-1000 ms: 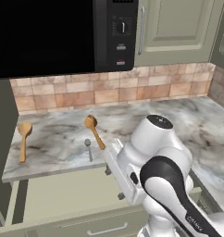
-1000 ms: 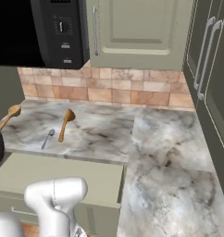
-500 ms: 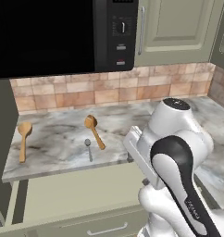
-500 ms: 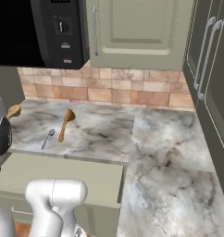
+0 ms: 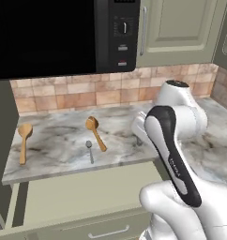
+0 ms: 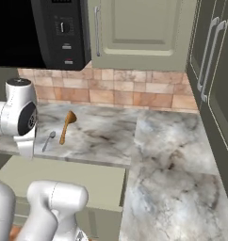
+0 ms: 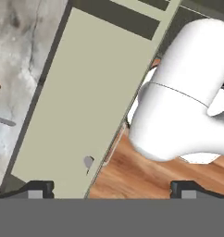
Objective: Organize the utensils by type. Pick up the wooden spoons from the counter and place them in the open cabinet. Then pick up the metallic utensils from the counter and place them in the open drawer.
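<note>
Two wooden spoons lie on the marbled counter: one at the left, one in the middle. The small metal spoon lies just in front of the middle one. Below the counter's front edge the pale olive drawer stands open. My gripper is open with nothing between its widely spaced fingertips, and it looks down over the drawer. My arm stands right of the spoons. The open cabinet is out of view.
A black microwave hangs above the counter. Right of it is an upper cabinet with its panelled door closed. Tall dark cabinets line the right side. A brown-tile backsplash runs behind the counter.
The arm has swung up and to the right, and its elbow now stands higher, right of the spoons. The gripper stayed open. The spoons have not moved.
</note>
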You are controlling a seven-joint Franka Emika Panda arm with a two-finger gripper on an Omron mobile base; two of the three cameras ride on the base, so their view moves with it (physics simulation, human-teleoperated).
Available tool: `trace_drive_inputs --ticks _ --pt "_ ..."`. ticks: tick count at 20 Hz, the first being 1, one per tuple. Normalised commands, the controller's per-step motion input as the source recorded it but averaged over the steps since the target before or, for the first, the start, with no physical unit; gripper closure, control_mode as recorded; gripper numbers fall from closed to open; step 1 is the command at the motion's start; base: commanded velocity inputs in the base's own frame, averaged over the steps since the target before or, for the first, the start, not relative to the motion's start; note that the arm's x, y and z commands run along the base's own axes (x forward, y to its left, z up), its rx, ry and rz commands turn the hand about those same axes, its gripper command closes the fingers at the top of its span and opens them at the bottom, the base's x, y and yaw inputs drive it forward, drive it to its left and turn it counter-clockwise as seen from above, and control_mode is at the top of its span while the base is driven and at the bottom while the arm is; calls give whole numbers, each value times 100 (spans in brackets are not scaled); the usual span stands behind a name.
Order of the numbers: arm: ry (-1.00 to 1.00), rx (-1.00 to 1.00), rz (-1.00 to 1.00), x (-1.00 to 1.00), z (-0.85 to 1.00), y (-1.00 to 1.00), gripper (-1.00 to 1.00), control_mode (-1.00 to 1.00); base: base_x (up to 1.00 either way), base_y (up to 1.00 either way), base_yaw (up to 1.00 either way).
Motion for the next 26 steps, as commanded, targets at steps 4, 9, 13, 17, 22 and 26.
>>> trace_drive_inputs --ticks 4,9,13,17,22,26 --pt "-7 -14 34 85 -21 2 -100 -100 0 0 0" --pt "-9 -15 34 70 -40 13 -100 -100 0 0 0" --pt "-12 -15 28 32 -35 19 -100 -100 0 0 0" --pt "-6 -5 28 25 -7 5 -100 -100 0 0 0" --pt "-3 0 22 5 0 21 -100 -100 0 0 0" --pt "0 0 19 18 -3 39 -100 -100 0 0 0"
